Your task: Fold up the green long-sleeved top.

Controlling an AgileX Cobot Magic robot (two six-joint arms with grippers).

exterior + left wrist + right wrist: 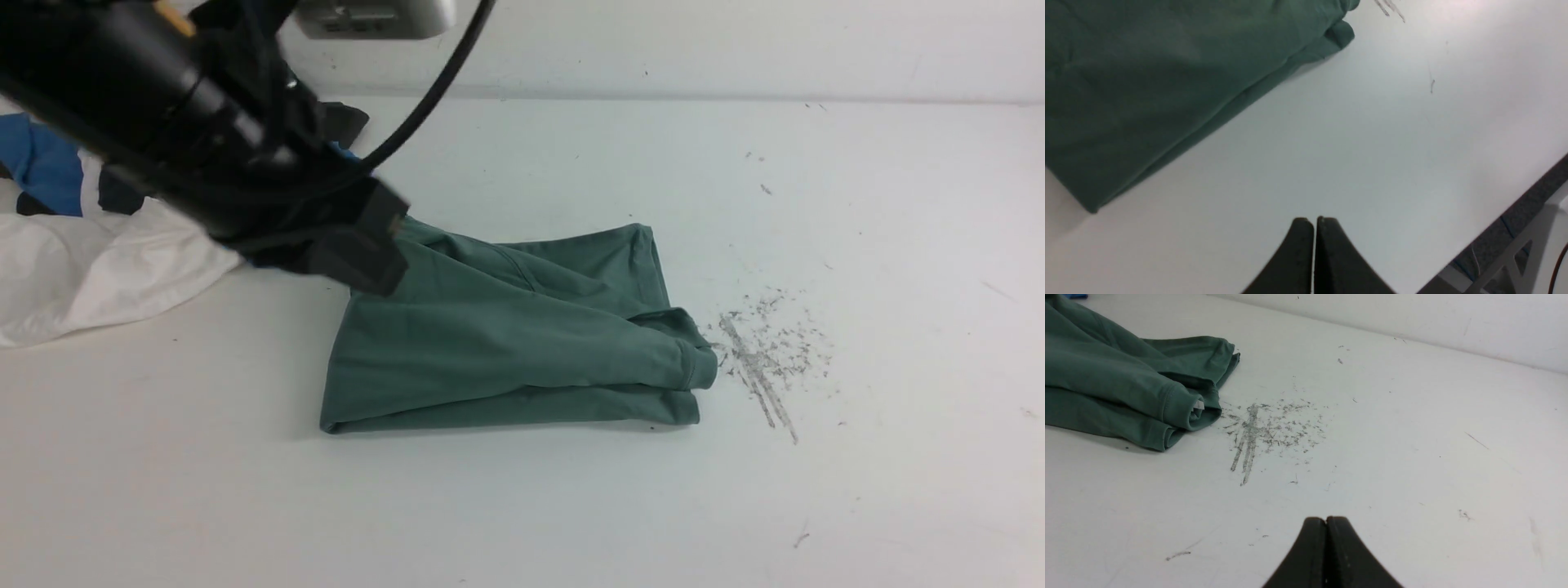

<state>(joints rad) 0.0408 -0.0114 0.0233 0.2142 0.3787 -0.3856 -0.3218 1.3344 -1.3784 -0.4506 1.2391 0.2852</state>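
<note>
At my far left a heap of white and blue garments [90, 253] lies crumpled on the white table [522, 506]. My left gripper [1314, 222] hangs over the green long-sleeved top [506, 335], jaws pressed together, holding nothing. The top lies mid-table, folded into a soft knit rectangle, long axis left to right, cuffs rightward. Grey scuff marks [763, 351] sit just beside them. My right gripper [1326, 520] is likewise closed, empty.

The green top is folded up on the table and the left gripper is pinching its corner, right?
Not quite. The green top is folded on the table, but the left gripper is shut on nothing. The left wrist view shows its tips closed over bare table, apart from the top.
</note>
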